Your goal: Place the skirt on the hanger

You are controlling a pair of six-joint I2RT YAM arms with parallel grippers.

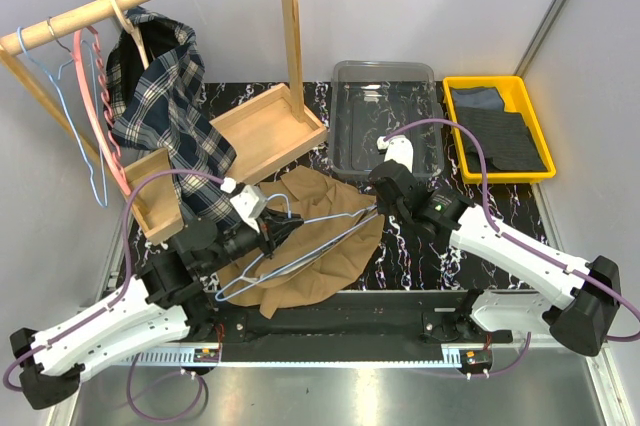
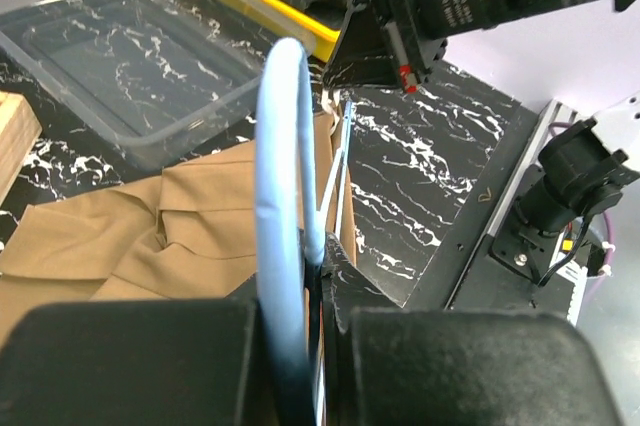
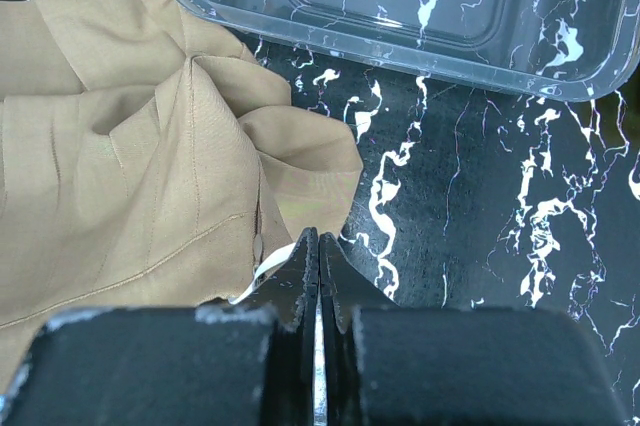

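- While both arms have the hanger (image 1: 300,251) between them, the skirt (image 1: 320,281) lies bunched under it, in the middle of the top view and just ahead of the arm bases.
- We read the hanger's long axis as running from about 8 o'clock to 2 o'clock across the cloth, with its hook up near 11 o'clock beside the left gripper (image 1: 272,230).
- The left gripper's fingers are pressed onto the thick blue wire near the hook. Its wrist view shows the wire arching up out of the pinch.
- The right gripper (image 1: 380,204) is pressed together at the 2 o'clock end. From the top view and the thin sliver between its fingers, we judge that it pinches the skirt's white strap at the hanger's far shoulder tip.
- From the right gripper the skirt spreads away toward 8 o'clock, and from the left gripper toward 4 o'clock. Each arm sits at one edge of the cloth, so neither is clearly nearer.
- Our judgement is that the next move depends on the wire resting on top of the skirt, not inside it, so the cloth is not yet on the hanger.
- We cannot tell from these views which edge is the waist.
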